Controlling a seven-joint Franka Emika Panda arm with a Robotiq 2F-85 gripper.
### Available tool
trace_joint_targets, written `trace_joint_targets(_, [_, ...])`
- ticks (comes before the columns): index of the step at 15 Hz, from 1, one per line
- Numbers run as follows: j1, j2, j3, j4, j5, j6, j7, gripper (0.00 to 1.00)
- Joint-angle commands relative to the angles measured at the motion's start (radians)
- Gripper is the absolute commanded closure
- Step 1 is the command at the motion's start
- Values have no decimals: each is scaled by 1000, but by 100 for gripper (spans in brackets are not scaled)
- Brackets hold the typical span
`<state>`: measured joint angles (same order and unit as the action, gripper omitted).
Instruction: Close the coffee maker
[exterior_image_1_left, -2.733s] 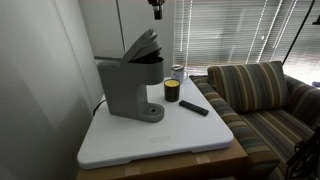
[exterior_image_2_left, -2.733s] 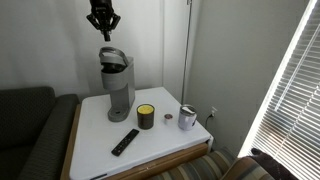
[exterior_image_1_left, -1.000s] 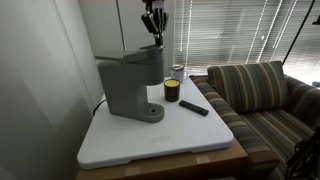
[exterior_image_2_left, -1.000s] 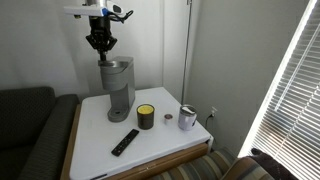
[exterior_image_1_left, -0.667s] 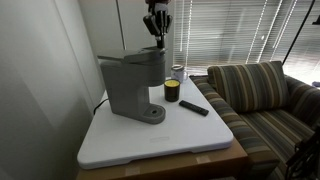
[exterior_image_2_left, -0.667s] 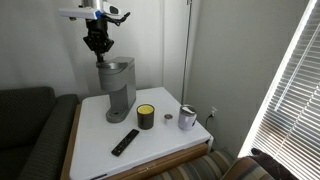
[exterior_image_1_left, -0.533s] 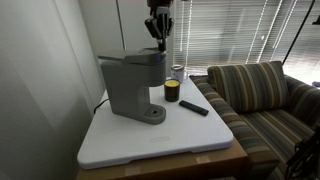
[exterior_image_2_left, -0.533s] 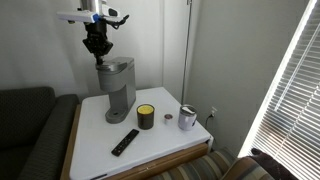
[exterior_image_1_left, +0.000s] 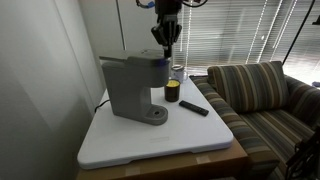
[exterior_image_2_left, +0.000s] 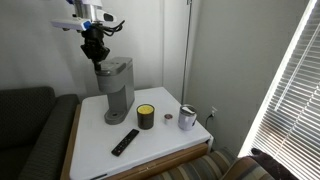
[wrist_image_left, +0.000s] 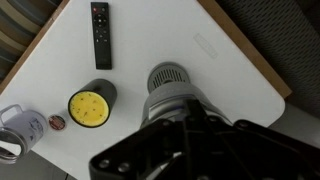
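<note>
The grey coffee maker (exterior_image_1_left: 131, 85) stands on the white table with its top lid down flat; it also shows in an exterior view (exterior_image_2_left: 113, 88) and from above in the wrist view (wrist_image_left: 172, 92). My gripper (exterior_image_1_left: 165, 42) touches the machine's lid, fingers together and holding nothing; it shows in an exterior view (exterior_image_2_left: 95, 55) and as dark fingers at the bottom of the wrist view (wrist_image_left: 190, 135).
A dark jar with yellow wax inside, a flat black remote (exterior_image_1_left: 194, 107) and a small metal cup (exterior_image_2_left: 187, 118) sit on the table (exterior_image_1_left: 170, 135). A striped sofa (exterior_image_1_left: 265, 100) stands beside it. A wall is behind the machine.
The lid has gone from raised to down flat. My gripper came down to the lid and now touches it.
</note>
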<state>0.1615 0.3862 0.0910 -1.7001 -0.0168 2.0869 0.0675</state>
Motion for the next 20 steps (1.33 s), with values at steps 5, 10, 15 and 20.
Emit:
trace_joint_targets(5, [-9,-85,12,-101,10,49,-25,100])
trace_joint_targets(10, [5,-121,22,-51,-11,-37,-36,100])
trace_joint_targets(15, [14,-134,30,24,-52,-262,-71,100])
trace_joint_targets(20, [10,-133,38,64,-46,-361,-125,60])
